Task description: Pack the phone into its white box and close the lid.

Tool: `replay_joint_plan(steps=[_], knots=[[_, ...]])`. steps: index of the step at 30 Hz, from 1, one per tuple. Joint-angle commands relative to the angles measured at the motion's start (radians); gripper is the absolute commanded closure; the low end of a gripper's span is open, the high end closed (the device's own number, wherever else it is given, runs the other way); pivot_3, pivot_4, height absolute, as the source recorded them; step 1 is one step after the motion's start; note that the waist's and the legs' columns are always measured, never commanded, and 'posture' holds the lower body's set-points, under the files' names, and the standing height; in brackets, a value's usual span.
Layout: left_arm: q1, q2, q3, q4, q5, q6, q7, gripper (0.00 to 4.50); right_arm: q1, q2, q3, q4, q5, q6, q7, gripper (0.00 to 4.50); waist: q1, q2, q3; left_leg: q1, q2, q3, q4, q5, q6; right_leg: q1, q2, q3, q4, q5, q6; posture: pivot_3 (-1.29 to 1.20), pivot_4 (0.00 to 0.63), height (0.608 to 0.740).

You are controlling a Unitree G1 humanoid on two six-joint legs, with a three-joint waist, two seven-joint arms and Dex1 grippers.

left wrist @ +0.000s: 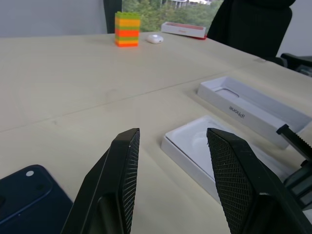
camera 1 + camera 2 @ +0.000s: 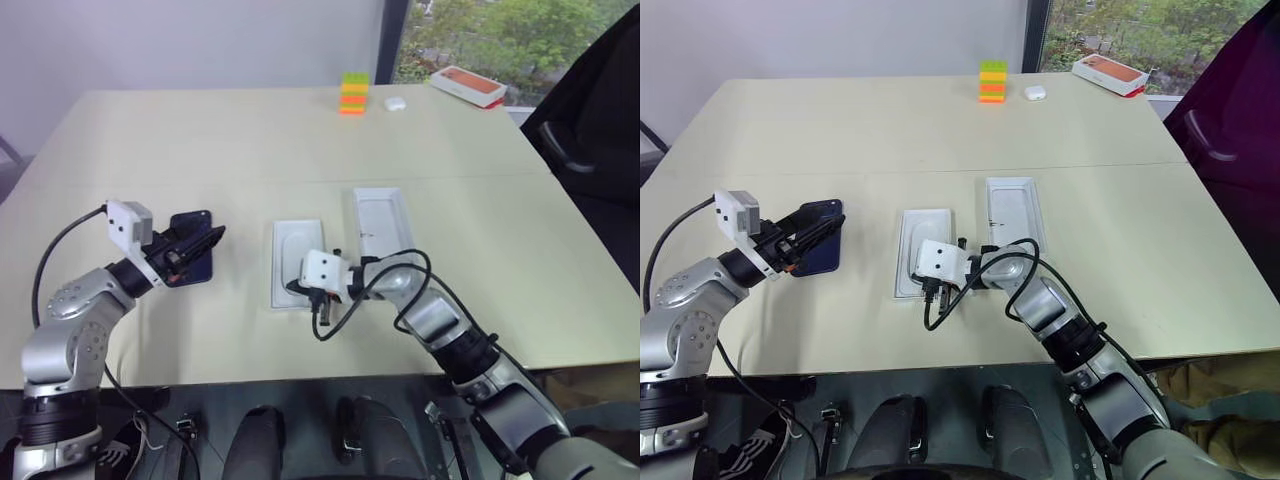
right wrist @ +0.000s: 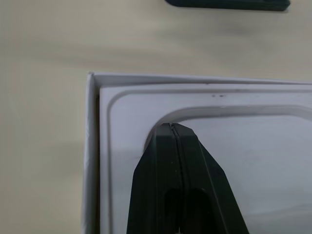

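Note:
The dark navy phone (image 2: pixel 825 258) lies flat on the table at the left. My left gripper (image 2: pixel 212 237) hovers well above the table by the phone, open, with nothing between its fingers (image 1: pixel 122 185); the phone's camera corner (image 1: pixel 24 195) sits below and to the side of them. The white box (image 2: pixel 297 262) lies at the table's middle with a white recessed insert (image 3: pixel 234 161) inside it. My right gripper (image 3: pixel 173 127) is shut and empty, its tips over the insert's recess at the box's near end. The lid (image 2: pixel 385 225) lies open side up just right of the box.
At the far side of the table stand a stack of coloured bricks (image 2: pixel 352 93), a small white case (image 2: pixel 393 102) and a white box with an orange top (image 2: pixel 467 85). A black chair (image 2: pixel 590 130) is at the right edge.

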Motion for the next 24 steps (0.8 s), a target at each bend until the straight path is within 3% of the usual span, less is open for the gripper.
replay_joint_plan(steps=[1,9,16,24], knots=[[-0.010,0.011,0.001,-0.015,0.009,-0.025,0.004,2.19,0.012,0.007,0.028,-0.050,-0.011,-0.018,0.009,4.48,0.000,0.000,0.000,0.000,0.000,0.000,0.000,0.000,0.000,0.000,0.000,0.000,0.000,0.000,0.000,0.00,0.150,0.740],[-0.018,0.011,0.002,-0.011,0.022,-0.034,0.007,2.19,0.017,-0.023,0.046,-0.039,-0.052,-0.061,0.022,4.48,0.000,0.000,0.000,0.000,0.000,0.000,0.000,0.000,0.000,0.000,0.000,0.000,0.000,0.000,0.000,0.00,0.150,0.740],[-0.022,0.005,-0.006,-0.012,0.026,-0.031,0.011,2.19,-0.039,0.048,-0.011,0.039,-0.062,-0.046,-0.076,4.48,-0.003,0.000,0.000,0.000,0.000,0.000,0.000,0.000,0.000,0.000,0.000,0.000,0.000,0.001,-0.001,0.00,0.150,0.740],[-0.029,0.011,-0.006,-0.003,0.020,-0.032,0.008,2.19,-0.086,0.037,-0.084,-0.067,0.084,0.124,0.052,4.48,0.000,0.000,0.000,0.000,0.000,0.000,0.000,0.000,0.000,0.000,0.000,0.000,0.000,0.002,-0.003,0.00,0.150,0.740]])
